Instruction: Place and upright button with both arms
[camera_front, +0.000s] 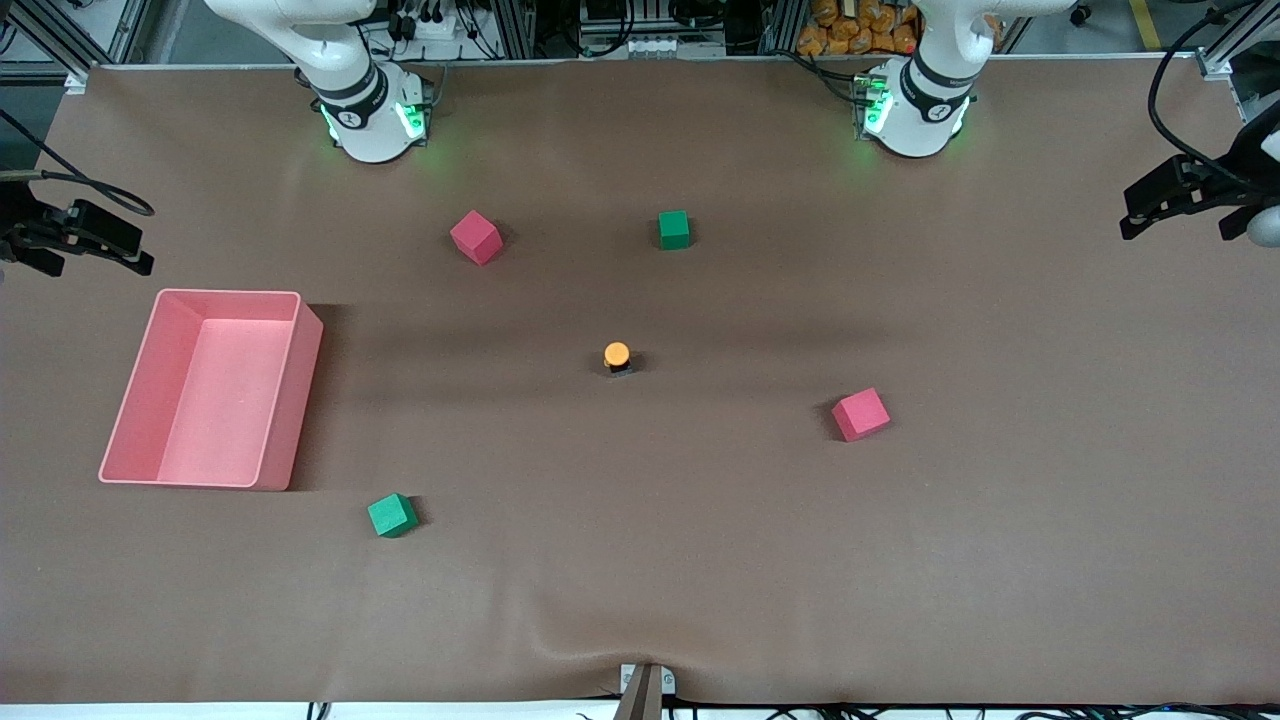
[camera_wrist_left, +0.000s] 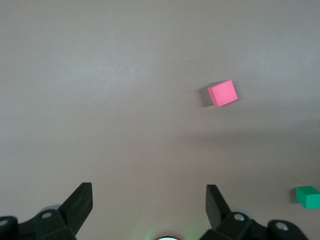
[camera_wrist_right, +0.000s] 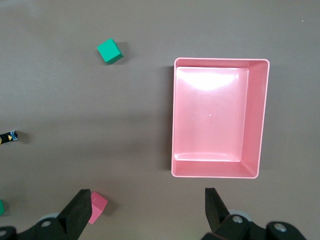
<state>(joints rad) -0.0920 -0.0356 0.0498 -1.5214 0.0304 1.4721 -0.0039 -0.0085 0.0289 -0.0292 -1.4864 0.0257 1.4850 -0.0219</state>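
Front view: the button stands near the middle of the desk, orange cap up on its black body, long axis roughly vertical as far as can be judged. Around it, well apart, lie two red cubes, two green cubes and a pink bin toward the right arm's end. The left end effector and right end effector hover high with jaws wide, holding nothing. A sound approach descends squarely over the cap, closing on the body without tipping it.
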